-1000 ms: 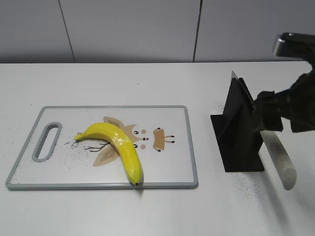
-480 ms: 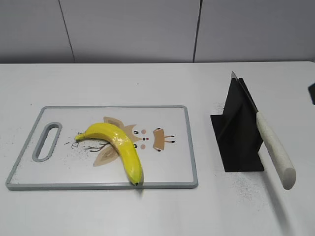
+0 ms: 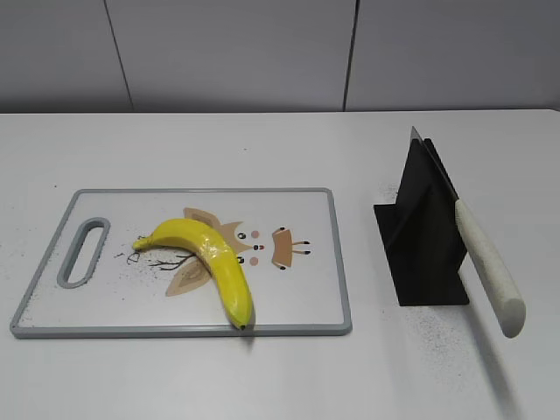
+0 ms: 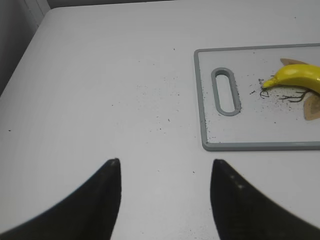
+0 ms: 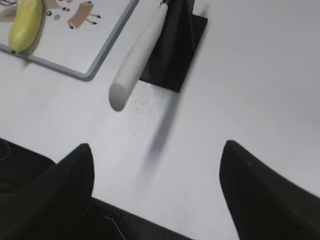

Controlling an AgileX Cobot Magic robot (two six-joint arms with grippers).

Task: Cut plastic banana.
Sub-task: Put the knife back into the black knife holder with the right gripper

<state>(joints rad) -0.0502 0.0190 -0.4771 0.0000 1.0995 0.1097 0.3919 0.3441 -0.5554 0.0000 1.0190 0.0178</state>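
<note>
The yellow plastic banana point(image 3: 210, 262) lies whole on the white cutting board point(image 3: 297, 297), stem end left, dark tip at the board's front edge. Its stem end shows in the left wrist view point(image 4: 295, 77) and its tip end in the right wrist view point(image 5: 25, 22). A knife with a white handle point(image 3: 490, 267) rests in a black stand point(image 3: 424, 241); the handle also shows in the right wrist view point(image 5: 137, 62). My left gripper point(image 4: 165, 167) is open over bare table left of the board. My right gripper point(image 5: 157, 150) is open near the table's front edge, apart from the knife. Neither arm shows in the exterior view.
The cutting board has a grey rim and a handle slot point(image 3: 83, 254) at its left end, with cartoon prints and dark specks on its surface. The white table ends at a grey wall behind. The table's front edge point(image 5: 30, 150) shows in the right wrist view.
The right arm, near the knife handle a second ago, has pulled back out of the exterior view. The knife stays in its stand. The banana and board have not moved.
</note>
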